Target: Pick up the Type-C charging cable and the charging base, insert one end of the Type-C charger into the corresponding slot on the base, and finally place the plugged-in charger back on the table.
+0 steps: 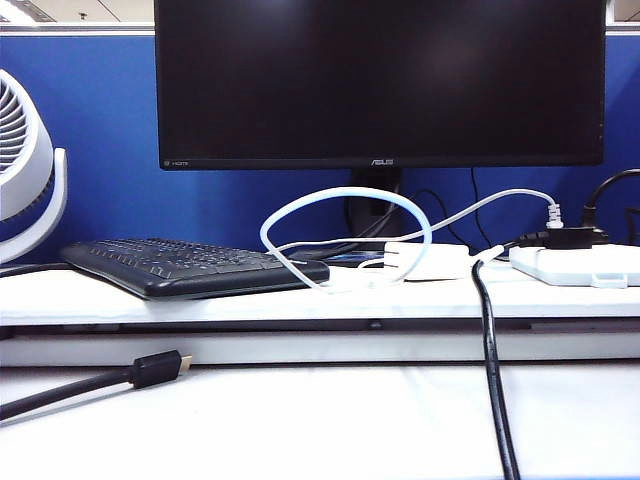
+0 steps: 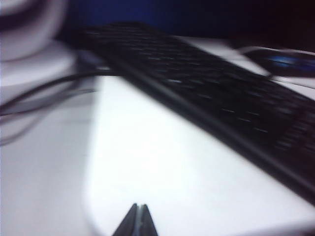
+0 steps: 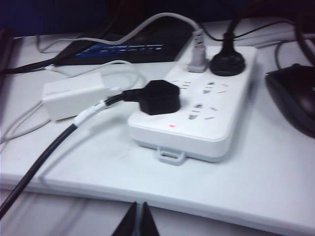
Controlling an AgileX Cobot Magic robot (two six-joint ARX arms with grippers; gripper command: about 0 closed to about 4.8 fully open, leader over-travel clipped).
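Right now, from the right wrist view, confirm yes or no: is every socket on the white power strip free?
No. The power strip carries a black plug on its near half, another black plug and a white ribbed plug at its far end.

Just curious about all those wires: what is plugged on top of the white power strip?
On the power strip: two black plugs and a pale ribbed plug. Several sockets stay free. Which sockets the plugs cover can be seen.
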